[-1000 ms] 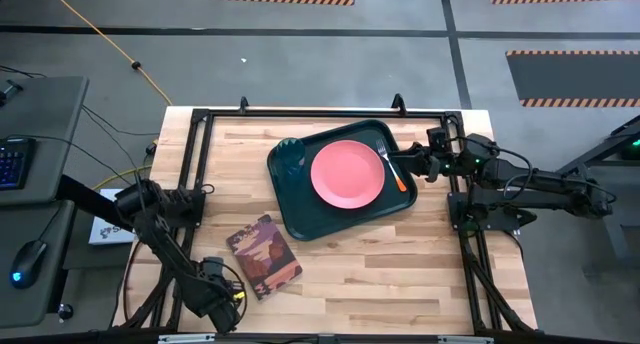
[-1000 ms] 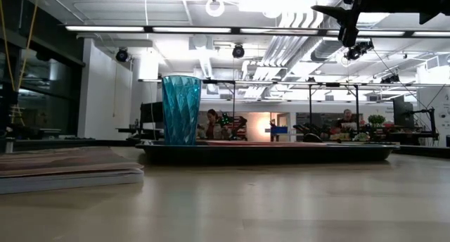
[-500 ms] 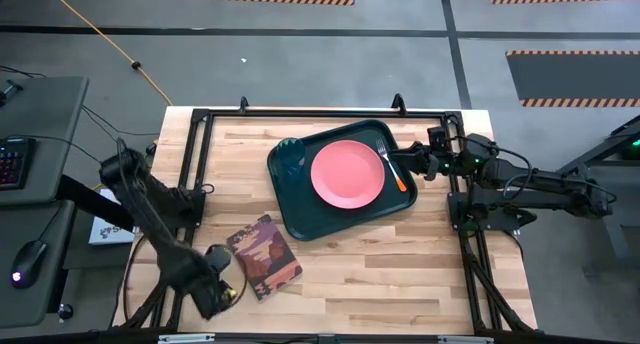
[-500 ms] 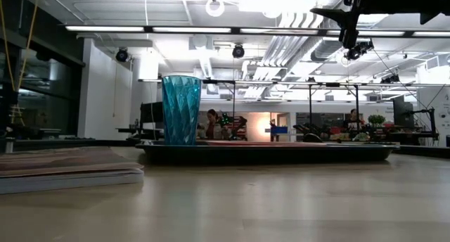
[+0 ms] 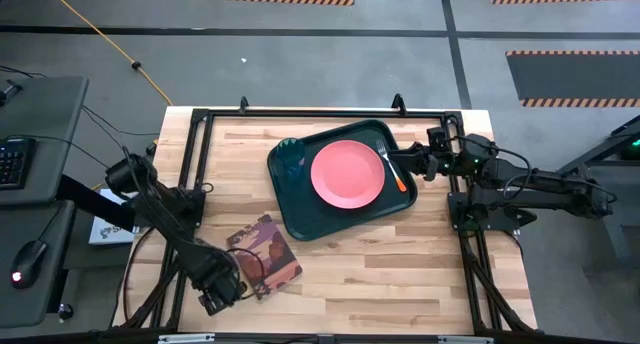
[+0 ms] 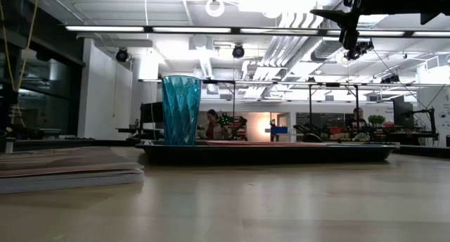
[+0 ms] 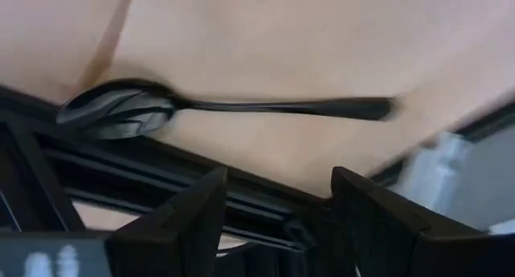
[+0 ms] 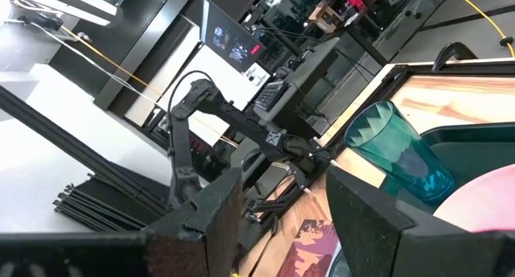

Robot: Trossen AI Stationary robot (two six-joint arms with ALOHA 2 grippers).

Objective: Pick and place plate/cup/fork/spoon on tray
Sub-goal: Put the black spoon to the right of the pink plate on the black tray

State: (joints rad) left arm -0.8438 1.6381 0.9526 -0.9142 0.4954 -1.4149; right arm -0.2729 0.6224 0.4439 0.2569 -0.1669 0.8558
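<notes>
Reaching for the slender black spoon [image 7: 217, 109] on the wooden desk [image 5: 380, 259], the left tool [image 7: 278, 217], fingers apart, should straddle its thin handle before closing, while the right tool [image 8: 278, 221], also spread, waits beside the dark green rectangular plastic tray [image 5: 300, 209].

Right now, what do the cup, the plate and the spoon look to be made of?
The cup looks like clear teal plastic: light passes through its faceted wall. The plate seems matte pink plastic, evenly coloured with no glaze shine. The spoon is dark and glossy, with highlights on its bowl; coated metal or hard plastic, I cannot tell which.
</notes>
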